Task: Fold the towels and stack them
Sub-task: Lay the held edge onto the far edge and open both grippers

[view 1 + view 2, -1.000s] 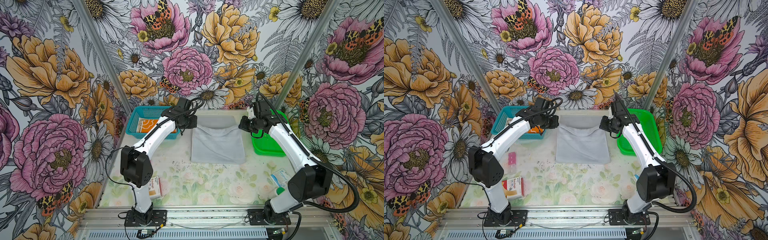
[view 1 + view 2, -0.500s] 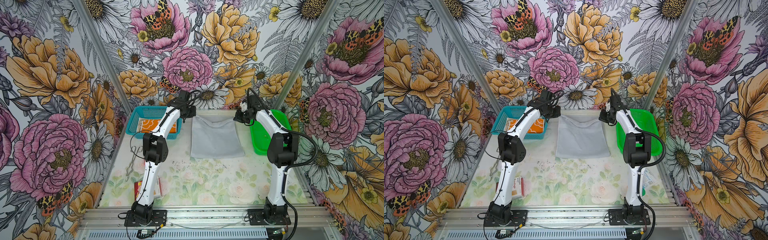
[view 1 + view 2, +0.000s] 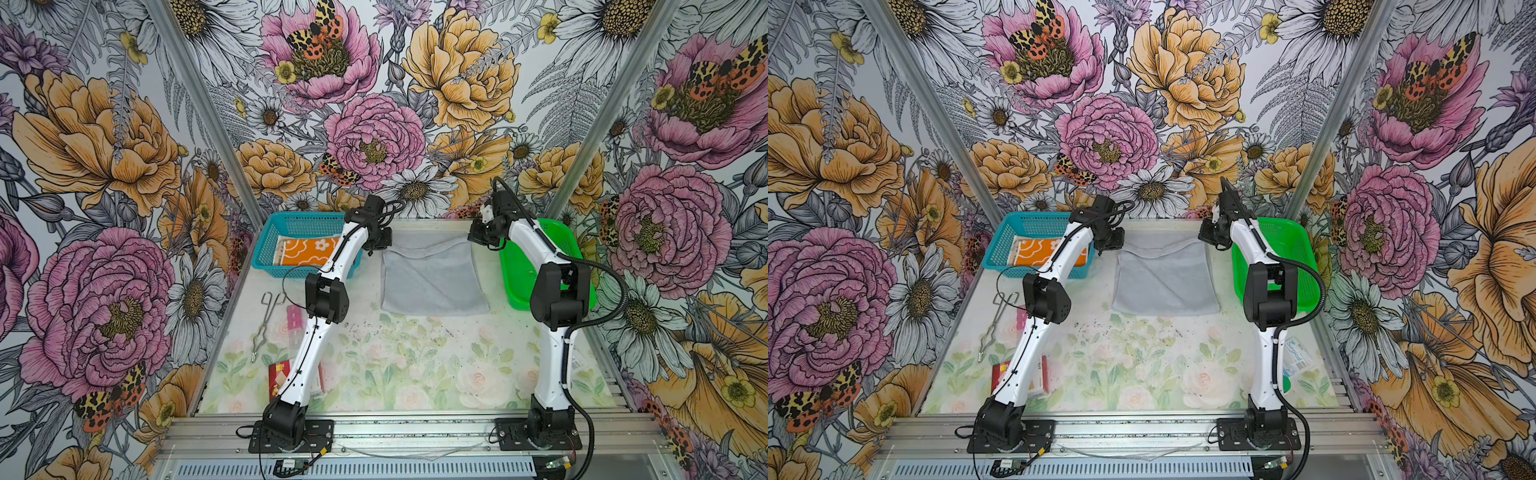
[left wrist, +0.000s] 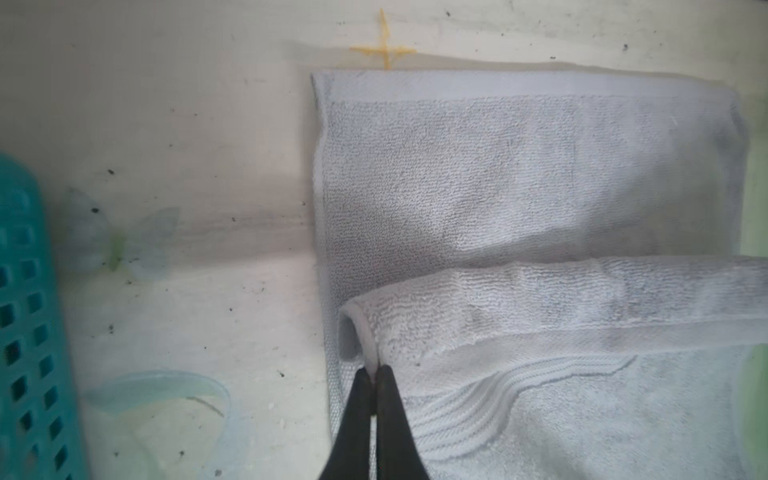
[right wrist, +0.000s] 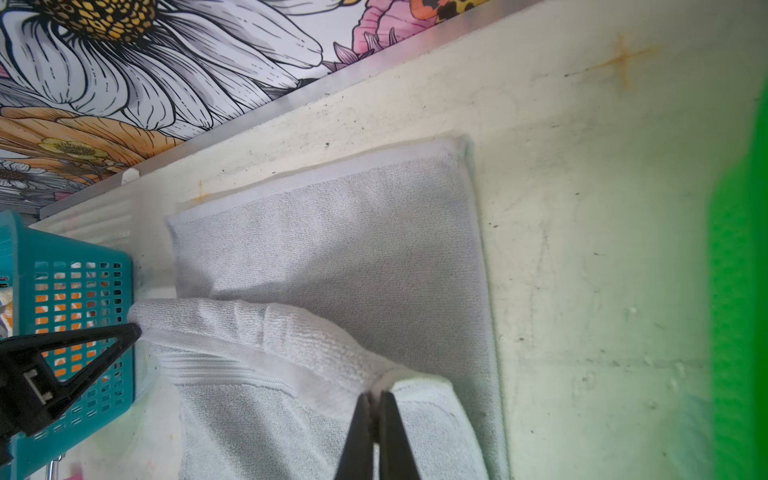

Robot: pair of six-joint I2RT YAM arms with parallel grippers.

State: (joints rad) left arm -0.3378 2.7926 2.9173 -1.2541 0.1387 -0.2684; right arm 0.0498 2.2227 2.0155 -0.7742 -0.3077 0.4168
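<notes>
- At the back of the table [image 3: 395,365], between the blue basket [image 3: 305,219] and the green basket [image 3: 517,274], the grey towel [image 3: 432,278] lies spread out. Its far edge sits just beside a yellow cross [image 4: 384,50] marked on the surface.
- The left gripper [image 4: 373,376] is pinched tight on one corner of the towel's lifted hem. In the left wrist view its black tips meet on the white border, and the cloth curls over just ahead of them.
- The right gripper [image 5: 376,399] is clamped the same way on the opposite corner. Both pinches show in the right wrist view, with the raised hem strung between them.
- Holding both corners at once keeps the hem stretched and square, so the upper layer should travel over the lower one without twisting. The hem sags a little in the middle in both top views.
- The step in hand looks like the first fold in half. The held corners are above the flat layer but short of its far edge, so they probably need to go on to the far corners before letting go.
- The orange towel [image 3: 307,251] lies in the blue basket, out of the way of this fold.
- The grip is on the thin border only, so the thick terry could slip out or land crooked if one arm leads.
</notes>
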